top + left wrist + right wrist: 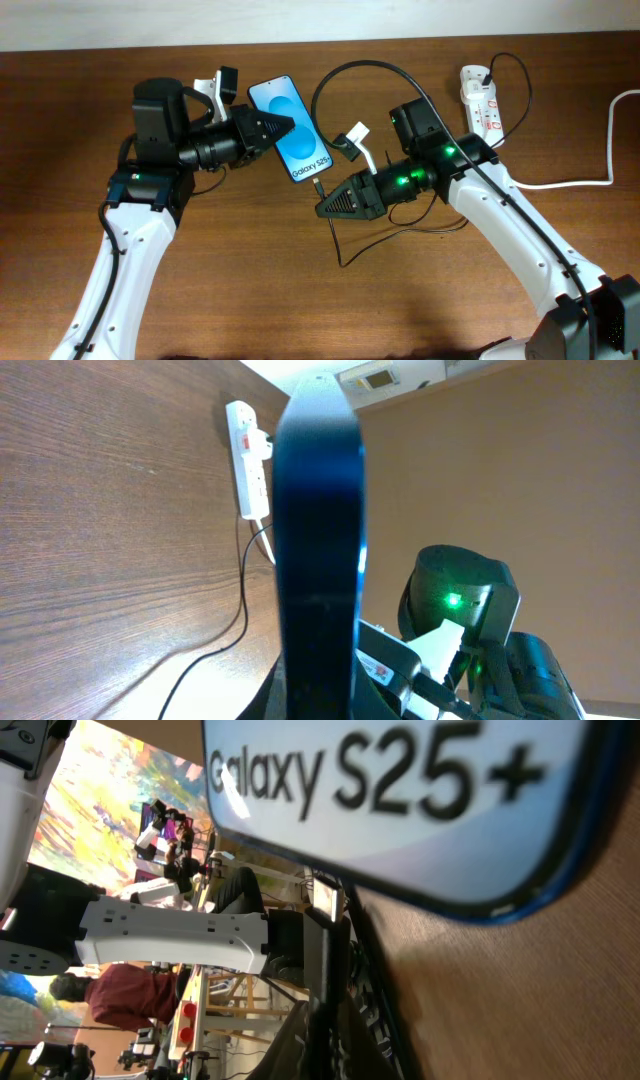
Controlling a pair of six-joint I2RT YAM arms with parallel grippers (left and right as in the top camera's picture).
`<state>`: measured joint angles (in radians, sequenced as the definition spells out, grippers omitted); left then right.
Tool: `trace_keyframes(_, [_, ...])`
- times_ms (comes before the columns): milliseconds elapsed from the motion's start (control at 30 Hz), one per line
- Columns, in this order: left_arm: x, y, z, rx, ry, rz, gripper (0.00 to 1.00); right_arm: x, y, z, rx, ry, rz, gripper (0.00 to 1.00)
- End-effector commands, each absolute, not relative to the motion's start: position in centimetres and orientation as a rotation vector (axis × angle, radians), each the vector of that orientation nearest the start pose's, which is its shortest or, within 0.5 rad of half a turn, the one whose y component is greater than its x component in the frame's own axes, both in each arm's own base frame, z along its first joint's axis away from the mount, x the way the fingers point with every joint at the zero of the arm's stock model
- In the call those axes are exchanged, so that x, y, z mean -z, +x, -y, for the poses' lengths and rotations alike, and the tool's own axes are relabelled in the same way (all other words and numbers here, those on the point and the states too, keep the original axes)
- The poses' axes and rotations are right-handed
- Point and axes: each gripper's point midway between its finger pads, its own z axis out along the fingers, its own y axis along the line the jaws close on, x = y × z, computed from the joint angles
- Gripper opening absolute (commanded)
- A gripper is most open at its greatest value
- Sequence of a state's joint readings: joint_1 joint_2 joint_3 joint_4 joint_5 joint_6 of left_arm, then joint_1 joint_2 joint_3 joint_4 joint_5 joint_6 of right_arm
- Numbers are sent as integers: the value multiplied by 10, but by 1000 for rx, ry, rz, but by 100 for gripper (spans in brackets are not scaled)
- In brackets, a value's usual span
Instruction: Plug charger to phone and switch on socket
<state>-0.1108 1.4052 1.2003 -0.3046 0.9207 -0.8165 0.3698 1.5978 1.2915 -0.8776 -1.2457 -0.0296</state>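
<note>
My left gripper is shut on the phone and grips its long left edge. The blue screen faces up, with the white text end toward my right gripper. In the left wrist view the phone shows edge-on as a dark blue bar. My right gripper is shut on the charger's small plug tip, which is just short of the phone's text end. It is not yet seated. In the right wrist view the tip points up at the phone. The black cable loops back to the socket.
The socket's thick white cord runs off to the right edge. The charger's white plug sits in the socket, which also shows in the left wrist view. Slack black cable lies on the wooden table below my right gripper.
</note>
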Motion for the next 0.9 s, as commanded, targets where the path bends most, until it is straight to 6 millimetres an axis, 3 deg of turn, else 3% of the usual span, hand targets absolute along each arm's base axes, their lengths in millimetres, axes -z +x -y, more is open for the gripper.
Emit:
trace_keyframes(0, [-308, 361, 182, 1537, -78, -2175, 0, -249, 244, -270, -1785, -835, -2270, 4])
trace_keyframes(267, [-308, 360, 182, 1522, -40, -2166, 0, -259, 239, -271, -1863, -848, -2220, 4])
trace_keyframes(633, [-309, 359, 183, 1530, -34, -2166, 0, -257, 240, -271, -1851, -849, -2223, 4])
trace_keyframes(867, [-309, 358, 184, 1537, -28, -2165, 0, -261, 258, -252, -1849, -758, -2200, 4])
